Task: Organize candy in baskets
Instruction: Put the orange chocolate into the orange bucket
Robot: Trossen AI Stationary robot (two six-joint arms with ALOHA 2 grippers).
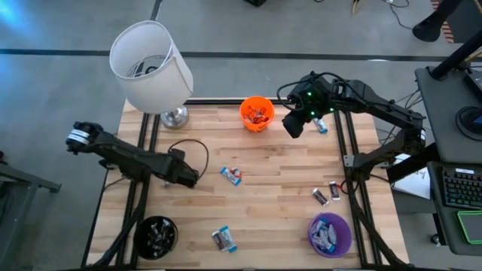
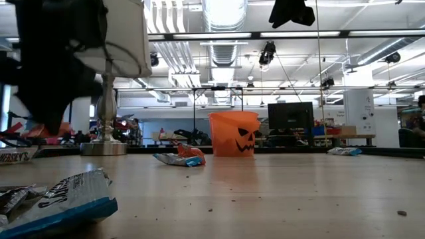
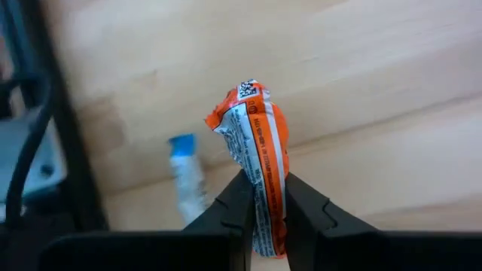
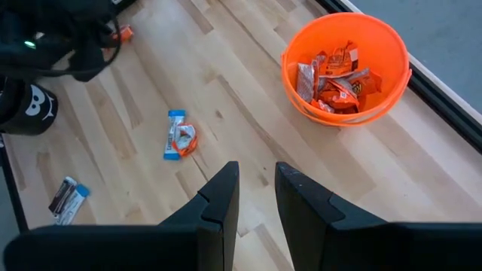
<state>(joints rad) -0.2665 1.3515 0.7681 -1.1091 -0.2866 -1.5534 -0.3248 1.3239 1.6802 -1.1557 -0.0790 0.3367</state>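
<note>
Left gripper (image 3: 263, 199) is clamping an orange wrapped candy (image 3: 254, 150) near the wooden table's (image 1: 286, 165) left edge — right gripper (image 4: 256, 188), fingers parted and empty, is hovering beside the orange round bucket (image 1: 256, 113) at the far edge.

Clearances and obstructions on the surface (image 1: 263, 173)

We find open wood at centre; the lamp (image 1: 154, 68) blocks the far-left corner, the orange bucket (image 1: 256, 113) the far edge, and loose candies (image 1: 231, 175) near centre and along the near side interrupt low passes.
</note>
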